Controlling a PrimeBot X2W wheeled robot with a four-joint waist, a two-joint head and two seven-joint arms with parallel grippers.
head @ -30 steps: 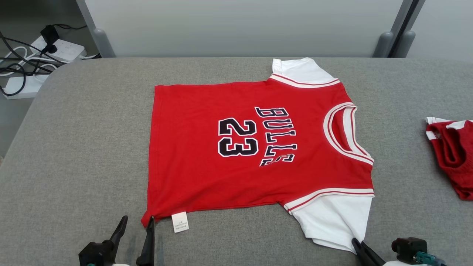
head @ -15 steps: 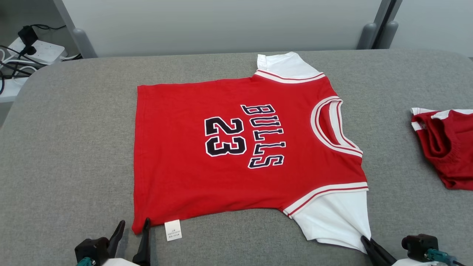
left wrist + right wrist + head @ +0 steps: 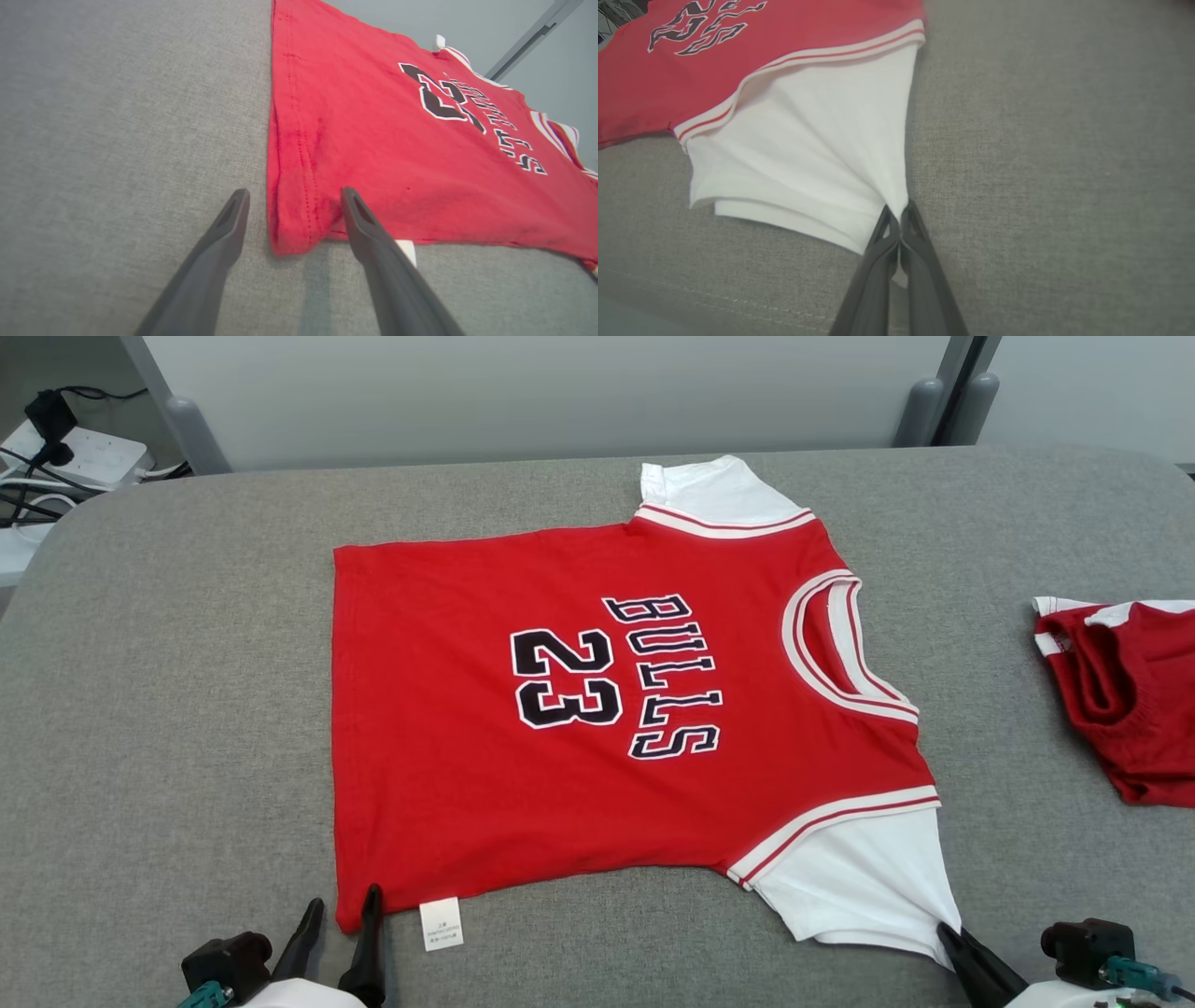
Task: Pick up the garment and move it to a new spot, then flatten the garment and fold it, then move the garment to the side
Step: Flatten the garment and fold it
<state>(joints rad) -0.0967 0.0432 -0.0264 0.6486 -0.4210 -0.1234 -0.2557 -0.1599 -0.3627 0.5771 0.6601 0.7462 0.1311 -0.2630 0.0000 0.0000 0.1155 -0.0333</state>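
- Garment (image 3: 597, 709): red jersey, spread face-up on grey tabletop (image 3: 187, 709), approx centre. Long axis runs L–R across robot's front, hem twd robot's left, collar twd its right. One side edge faces robot.
- Left gripper (image 3: 294, 192): fingers apart, nothing gripped. They straddle near hem corner (image 3: 292, 233), one finger over red cloth, the other over bare tabletop just beside hem. Care label (image 3: 441, 924) sticks out just right of that corner.
- Right gripper (image 3: 899, 207): fingers clamped tight on tip of near sleeve (image 3: 808, 154), white cloth bunched into pinch, pulled to a point.
- Key relation: both grippers at near edge, one per end of long axis. Left closest to hem, right to sleeve/shoulder. Cloth lies fwd of both.
- Judgement: flatten/fold stage; left prob needs to close on corner before any lift or fold away from robot.
- Second red garment (image 3: 1130, 709): far right, well apart.
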